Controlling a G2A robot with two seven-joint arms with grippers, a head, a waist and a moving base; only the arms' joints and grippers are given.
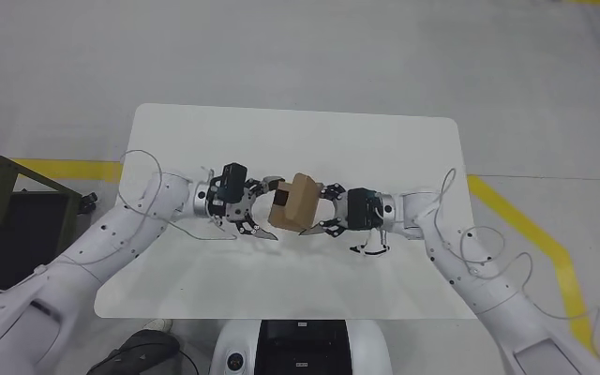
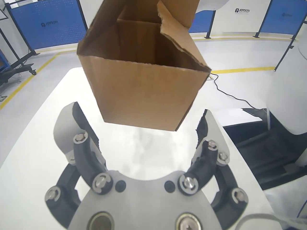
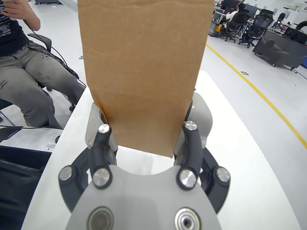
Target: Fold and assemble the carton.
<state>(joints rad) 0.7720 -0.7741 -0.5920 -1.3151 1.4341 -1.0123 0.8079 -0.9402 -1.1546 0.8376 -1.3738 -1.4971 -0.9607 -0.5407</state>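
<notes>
A brown carton (image 1: pixel 298 202) hangs just above the middle of the white table (image 1: pixel 375 141). My right gripper (image 1: pixel 317 210) is shut on it, one finger pressed on each side wall (image 3: pixel 145 104). In the right wrist view a plain cardboard wall of the carton (image 3: pixel 144 48) rises in front of the camera. The carton's open end (image 2: pixel 144 48) faces my left gripper (image 2: pixel 140 111), with a torn flap edge at one side and another flap standing up behind. My left gripper (image 1: pixel 267 208) is open, its fingers spread wider than the carton and a little short of it.
A thin cable (image 1: pixel 370 248) loops on the table beside the right arm. The table's far half is bare white surface. A dark cart (image 1: pixel 28 216) stands on the floor off the table's left end. Blue barrier panels (image 2: pixel 48 25) ring the area.
</notes>
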